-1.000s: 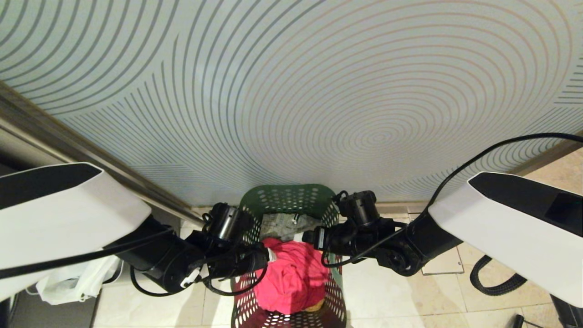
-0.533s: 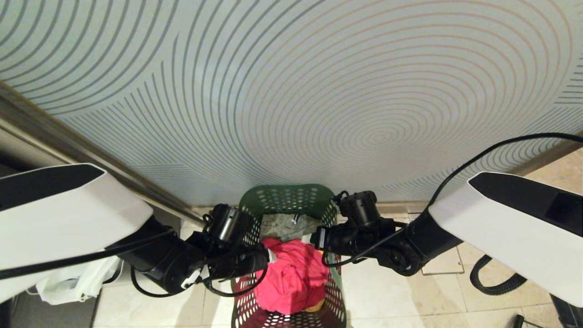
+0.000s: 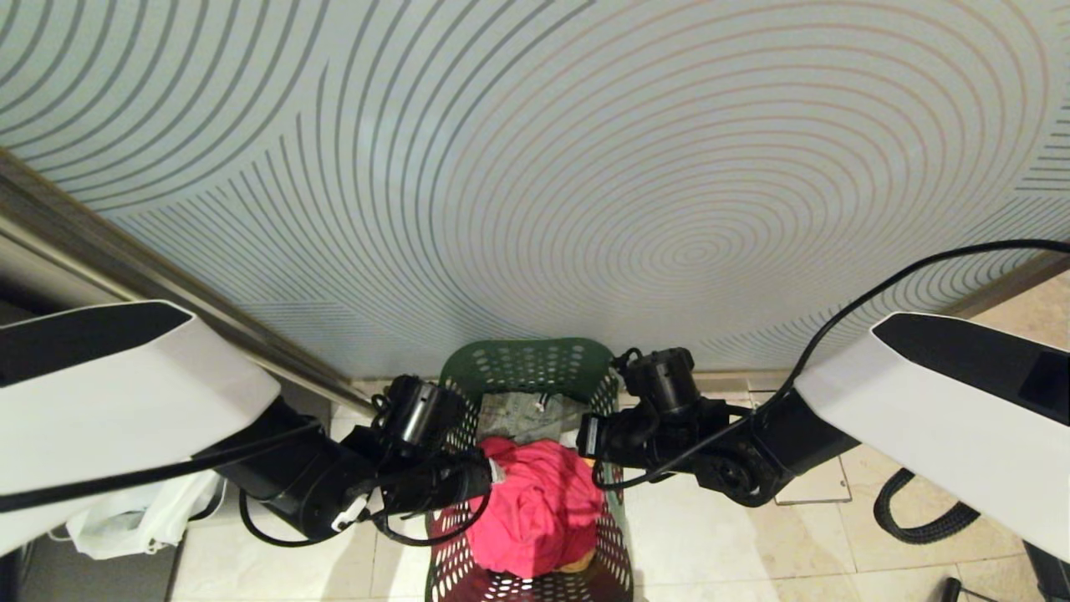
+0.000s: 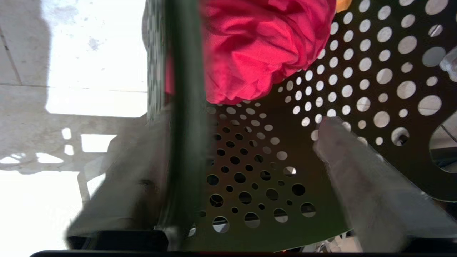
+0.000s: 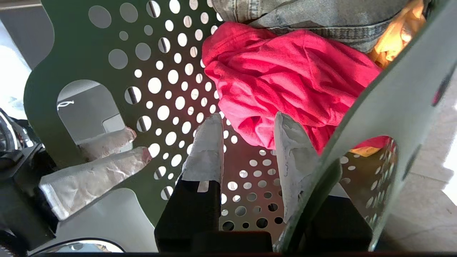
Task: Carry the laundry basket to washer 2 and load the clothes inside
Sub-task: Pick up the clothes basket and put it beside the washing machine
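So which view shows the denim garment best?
The right wrist view: the denim garment shows its seam and weave above the pink garment in the basket. The head view shows it small, between the arms. The left wrist view does not show it.

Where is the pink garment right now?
In the head view, the pink garment lies in the green basket, low and centre between both grippers, with the denim garment behind it.

The laundry basket (image 5: 89, 50) is dark green plastic, smooth and matt, pierced with round holes. Inside lie soft crumpled pink-red cloth (image 5: 285, 82) and coarse grey-green denim (image 5: 307, 14) — stitched seams showing. The floor (image 3: 719, 535) is glossy pale stone tile.
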{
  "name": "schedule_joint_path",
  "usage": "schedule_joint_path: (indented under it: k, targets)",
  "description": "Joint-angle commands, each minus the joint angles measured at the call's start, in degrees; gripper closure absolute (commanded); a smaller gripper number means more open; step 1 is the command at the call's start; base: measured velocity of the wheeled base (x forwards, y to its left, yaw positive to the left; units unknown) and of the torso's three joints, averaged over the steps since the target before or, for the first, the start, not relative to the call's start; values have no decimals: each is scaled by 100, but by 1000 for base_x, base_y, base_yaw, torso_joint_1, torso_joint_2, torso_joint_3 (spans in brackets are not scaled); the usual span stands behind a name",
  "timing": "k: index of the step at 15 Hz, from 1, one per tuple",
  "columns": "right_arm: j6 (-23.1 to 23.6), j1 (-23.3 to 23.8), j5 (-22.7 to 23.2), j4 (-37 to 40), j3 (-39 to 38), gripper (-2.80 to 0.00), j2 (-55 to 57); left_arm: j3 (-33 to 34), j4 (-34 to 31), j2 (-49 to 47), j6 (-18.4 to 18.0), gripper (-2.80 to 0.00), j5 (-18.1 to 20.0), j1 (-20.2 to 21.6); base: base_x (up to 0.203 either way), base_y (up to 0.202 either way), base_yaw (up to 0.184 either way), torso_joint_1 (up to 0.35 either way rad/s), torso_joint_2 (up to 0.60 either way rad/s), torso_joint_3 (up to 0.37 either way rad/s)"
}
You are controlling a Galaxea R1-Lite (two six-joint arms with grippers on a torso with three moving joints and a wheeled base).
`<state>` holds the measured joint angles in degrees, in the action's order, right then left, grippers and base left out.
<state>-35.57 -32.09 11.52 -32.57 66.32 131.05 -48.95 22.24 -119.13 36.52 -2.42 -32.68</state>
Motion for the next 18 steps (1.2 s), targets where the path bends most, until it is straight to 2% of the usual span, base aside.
schedule_joint_path:
  k: [1,9,11,13,18]
  targets:
    - [-20,-8,3,-21,-14,0,-26,8,18,-5,13,0,-4,-1,0,0,0,0,0,0]
    - [-29,-87,-44,-30,-143,0,-95,23,-18,20,25,0,87,-80,0,0,0,0,0,0]
    - [-29,-101,-41,-27,-230,0,-205,5,-124,233,301,0,555,-91,0,0,0,0,0,0]
    - [-36,-176,-36,-30,-411,0,-490,-81,-460,564,911,0,1175,-89,0,0,0,0,0,0]
    - [-61,-530,-149,-21,-830,0,-1169,168,-561,1038,1005,0,1277,-114,0,0,0,0,0,0]
